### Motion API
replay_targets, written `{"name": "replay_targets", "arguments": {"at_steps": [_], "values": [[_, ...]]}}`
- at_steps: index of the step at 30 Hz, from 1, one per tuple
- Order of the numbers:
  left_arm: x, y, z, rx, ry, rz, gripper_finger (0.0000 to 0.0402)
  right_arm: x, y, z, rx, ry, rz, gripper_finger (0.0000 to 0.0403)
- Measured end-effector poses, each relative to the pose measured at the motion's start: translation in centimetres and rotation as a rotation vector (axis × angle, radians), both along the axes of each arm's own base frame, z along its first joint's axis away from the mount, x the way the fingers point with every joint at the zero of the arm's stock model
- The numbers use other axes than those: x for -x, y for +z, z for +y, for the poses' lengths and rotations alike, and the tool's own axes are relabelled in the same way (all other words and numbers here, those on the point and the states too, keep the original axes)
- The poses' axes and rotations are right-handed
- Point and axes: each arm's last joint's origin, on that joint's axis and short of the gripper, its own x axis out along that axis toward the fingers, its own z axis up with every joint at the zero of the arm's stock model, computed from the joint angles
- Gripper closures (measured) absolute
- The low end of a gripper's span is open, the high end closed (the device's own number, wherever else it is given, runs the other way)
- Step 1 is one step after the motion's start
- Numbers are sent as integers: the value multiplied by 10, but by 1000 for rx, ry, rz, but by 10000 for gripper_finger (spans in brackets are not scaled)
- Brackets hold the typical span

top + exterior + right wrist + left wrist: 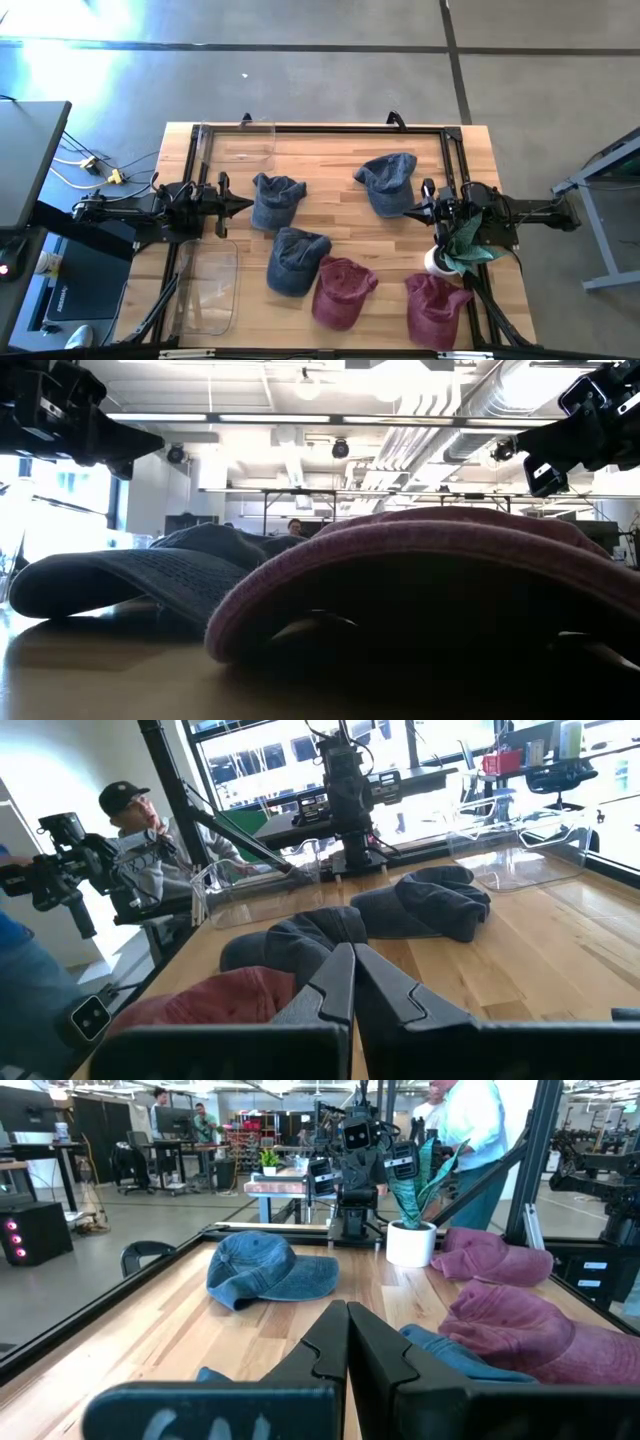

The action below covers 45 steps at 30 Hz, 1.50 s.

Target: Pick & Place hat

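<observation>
- Denim-blue and maroon hats lie loose on the surface, none of them held; judging by that, the task is at its first step, before any pick.
- Left gripper hangs above the wood at the left side, fingers pressed together on nothing. Just beyond its tip lies a blue hat, with a second blue hat a little further off and to one side.
- Right gripper hangs at the right side, likewise closed and empty, its tip just beside a third blue hat.
- Next move, as I judge it: either gripper must open, come down onto the nearest crown or brim, and pinch soft cloth that may fold or slip.
- Further from both lie two maroon hats and, at the front edge, and a potted plant beside the right arm.
- Clear plastic bins stand by the left arm, perhaps the drop place.
- Beyond the surface, an open workshop with benches, ceiling ducts and people.
</observation>
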Motion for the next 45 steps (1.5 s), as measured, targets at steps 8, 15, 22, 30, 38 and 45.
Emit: {"name": "replay_targets", "arguments": {"at_steps": [8, 15, 22, 30, 38, 45], "values": [[0, 0, 0, 0, -1, -4, 401, 0, 0, 0, 0, 0, 0, 402], [0, 6, 0, 64, -5, -64, 401, 0, 0, 0, -1, -1, 0, 402], [2, 15, 1, 437, -2, -162, 401, 0, 0, 0, 0, 0, 1, 402], [-1, 29, 1, 619, -25, -173, 401, 0, 0, 0, 0, 0, 0, 402], [-38, 70, 1, 607, 85, -18, 401, 0, 0, 0, -1, 0, 0, 402], [-108, 100, -2, 583, 138, 393, 401, 0, 0, 0, 0, 0, 0, 402]]}}
